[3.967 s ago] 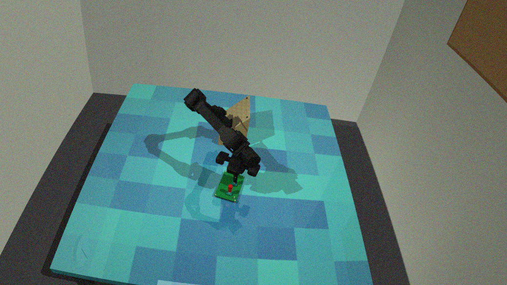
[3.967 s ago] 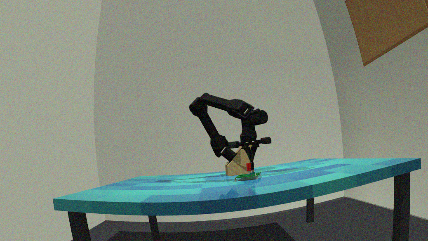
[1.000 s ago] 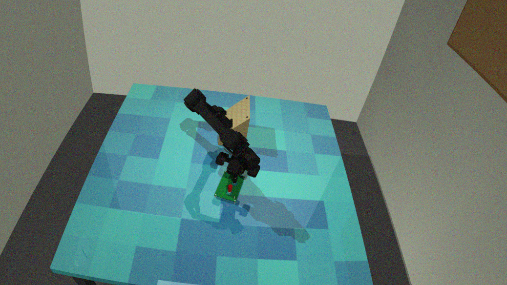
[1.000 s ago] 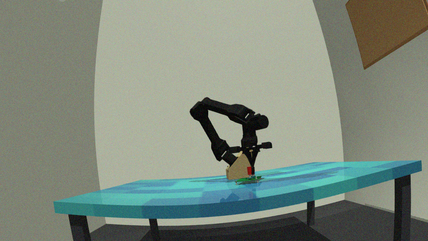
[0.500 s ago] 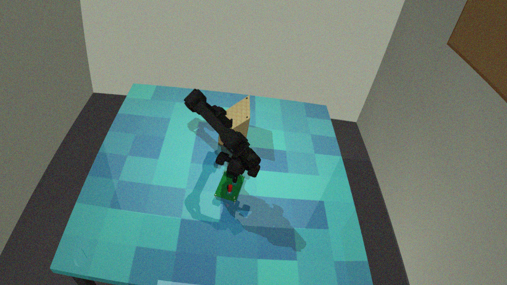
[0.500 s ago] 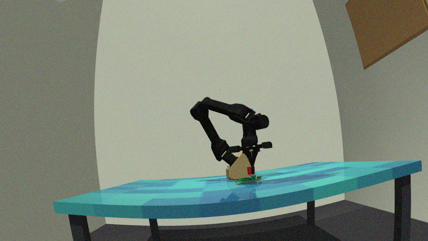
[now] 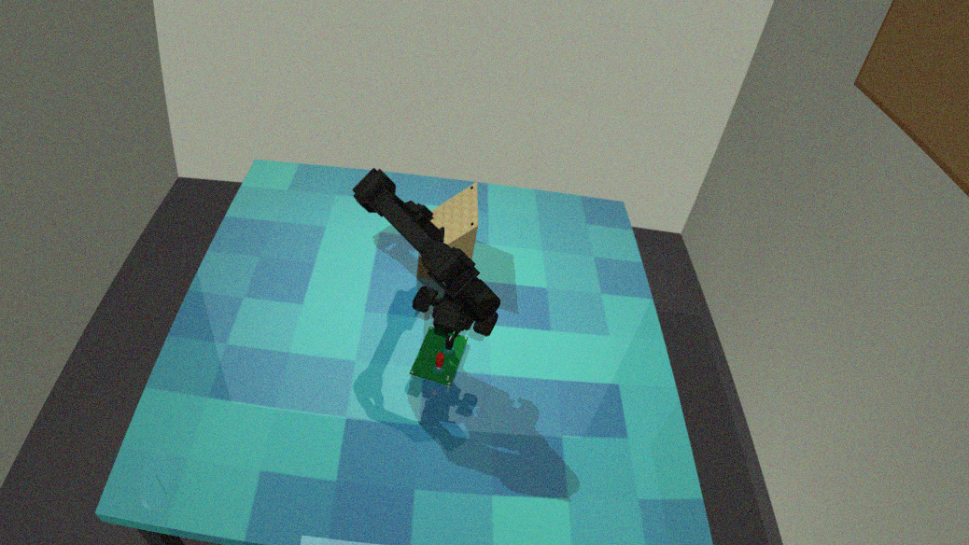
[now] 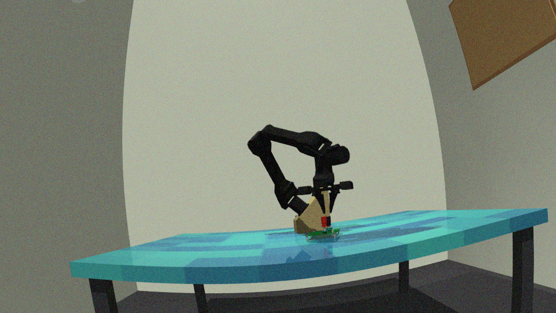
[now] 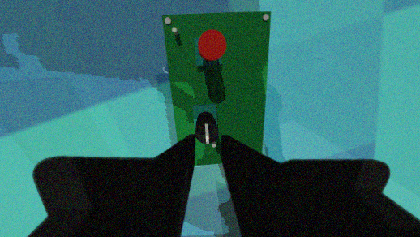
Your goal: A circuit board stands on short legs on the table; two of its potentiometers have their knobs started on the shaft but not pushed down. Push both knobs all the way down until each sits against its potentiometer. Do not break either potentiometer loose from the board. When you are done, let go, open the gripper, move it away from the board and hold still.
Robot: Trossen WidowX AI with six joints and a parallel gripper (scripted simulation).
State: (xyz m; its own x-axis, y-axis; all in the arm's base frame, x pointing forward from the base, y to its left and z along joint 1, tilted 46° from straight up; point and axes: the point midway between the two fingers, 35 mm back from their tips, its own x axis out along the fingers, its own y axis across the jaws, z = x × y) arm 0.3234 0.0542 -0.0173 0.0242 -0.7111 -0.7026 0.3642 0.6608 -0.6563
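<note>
The green circuit board [image 7: 421, 366] [image 8: 316, 233] [image 9: 243, 81] stands on short legs. The red knob [image 7: 440, 359] [image 8: 324, 221] [image 9: 212, 45] is upright on its shaft, with a pale potentiometer partly visible beneath. The black knob [image 7: 449, 343] [image 8: 329, 221] [image 9: 206, 122] has a white line on top and stands on the arm's side of the board. My gripper [image 7: 448, 334] [image 8: 327, 211] [image 9: 208, 140] is partly open and empty, fingertips a little above the black knob. The knob shows between the tips in the wrist view. The black knob's lower end is hard to see.
The arm's tan wedge-shaped base block [image 7: 462, 213] [image 8: 310, 217] stands behind the board. The blue checkered table [image 7: 298, 440] [image 8: 217, 260] carries everything. Small pale pins [image 9: 174, 29] [image 9: 214, 145] rise from the board. Arm shadows cross the table.
</note>
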